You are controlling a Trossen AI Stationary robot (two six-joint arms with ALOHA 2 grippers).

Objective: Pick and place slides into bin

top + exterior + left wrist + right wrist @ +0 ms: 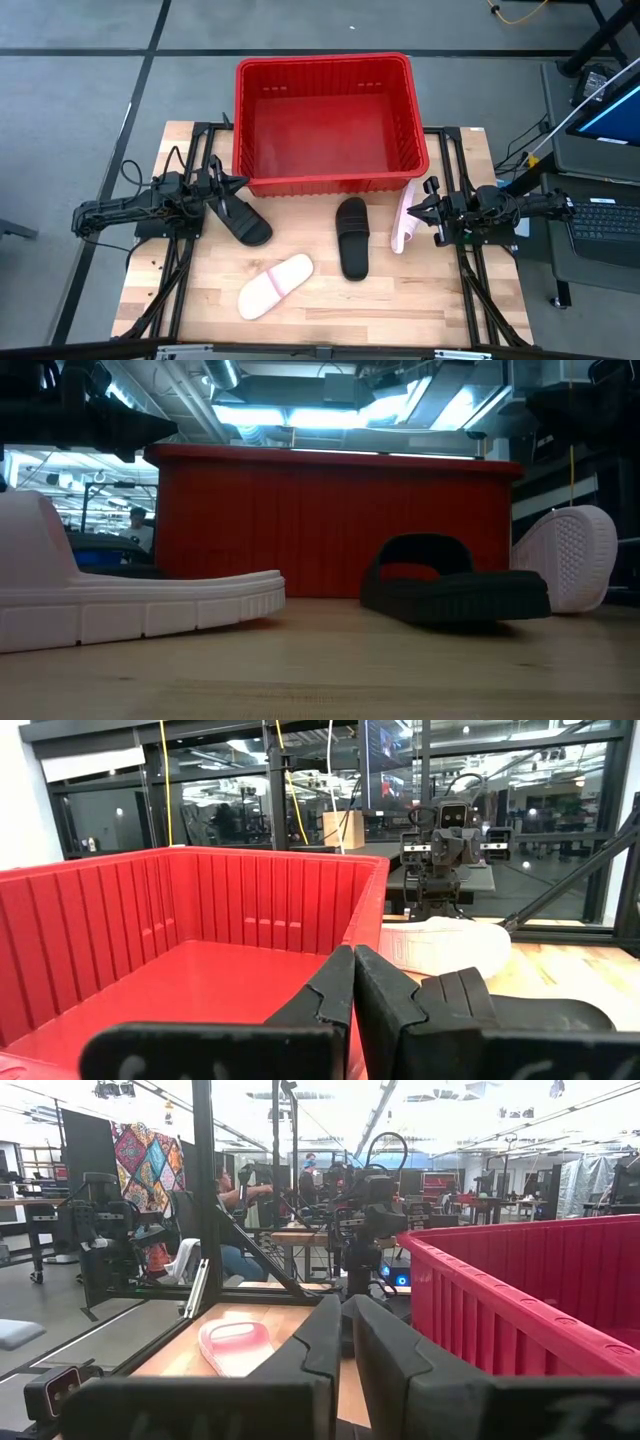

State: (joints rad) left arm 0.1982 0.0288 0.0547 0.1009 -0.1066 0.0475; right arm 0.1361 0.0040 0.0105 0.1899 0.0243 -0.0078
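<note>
The red bin (325,120) stands at the table's far middle. A black slide (245,222) lies on the table at the left, just beside my left gripper (228,185), which is shut, empty and raised to about rim height (352,990). A second black slide (352,236) lies flat on its sole at the middle. One pale pink slide (275,285) lies flat near the front edge. The other pink slide (404,218) stands tipped on one long side, its sole (565,560) toward the left. My right gripper (428,203) is shut and empty right beside it.
The bin's near wall (330,525) rises close behind the slides. Bare wooden table (420,300) lies at the near right. Cables and the arms' bases stand at both table sides. A keyboard and screens (600,215) are off the table to the right.
</note>
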